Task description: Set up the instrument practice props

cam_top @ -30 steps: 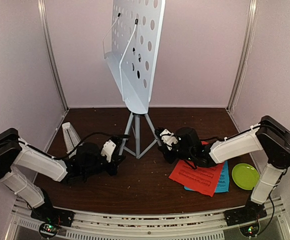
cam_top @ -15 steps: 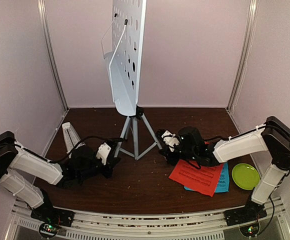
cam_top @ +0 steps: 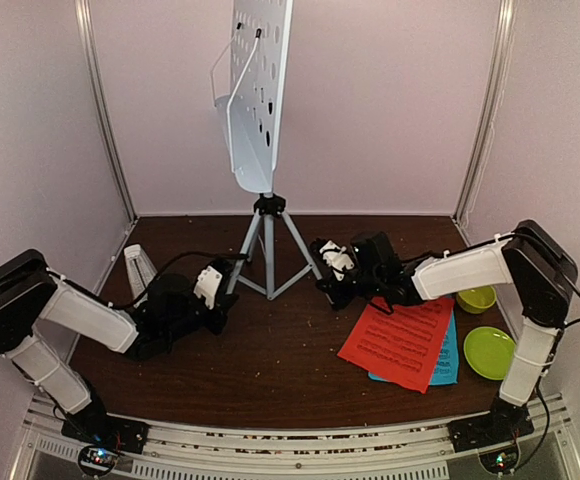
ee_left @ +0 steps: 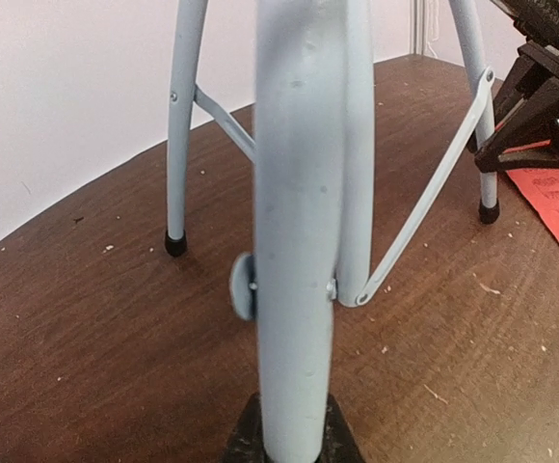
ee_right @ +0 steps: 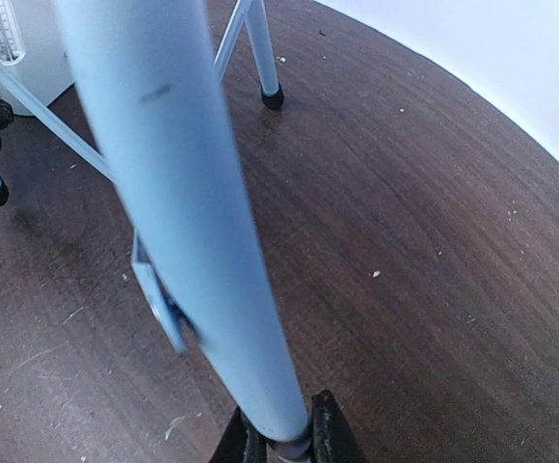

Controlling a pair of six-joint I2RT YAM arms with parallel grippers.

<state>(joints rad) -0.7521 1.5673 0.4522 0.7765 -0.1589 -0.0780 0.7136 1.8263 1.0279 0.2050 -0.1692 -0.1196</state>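
last second: both arms have carried the music stand [cam_top: 254, 110] back toward the far edge of the table [cam_top: 270, 385]. it was leaning, perforated desk half turned; now it stands near upright at the middle of the far side, desk edge-on to the overhead camera. left gripper [ee_left: 289, 436] is clamped on one tripod leg, right gripper [ee_right: 279, 439] on another, both low down. judgement: stand about placed, release is due, loose props after. red page [cam_top: 400, 340] lies over blue page [cam_top: 450, 362] toward the near right corner; metronome [cam_top: 140, 268] is upright by the left edge; nothing sits on the desk yet. the right arm's shift uncovered a green bowl [cam_top: 477, 297] by the right edge, beyond the green plate [cam_top: 491, 352]. the wrist views show the fingers pinching the legs, which overhead blurs into the wrists. left wrist also shows two other feet down on the wood. only overhead gives the desk's facing and the pages' lie.
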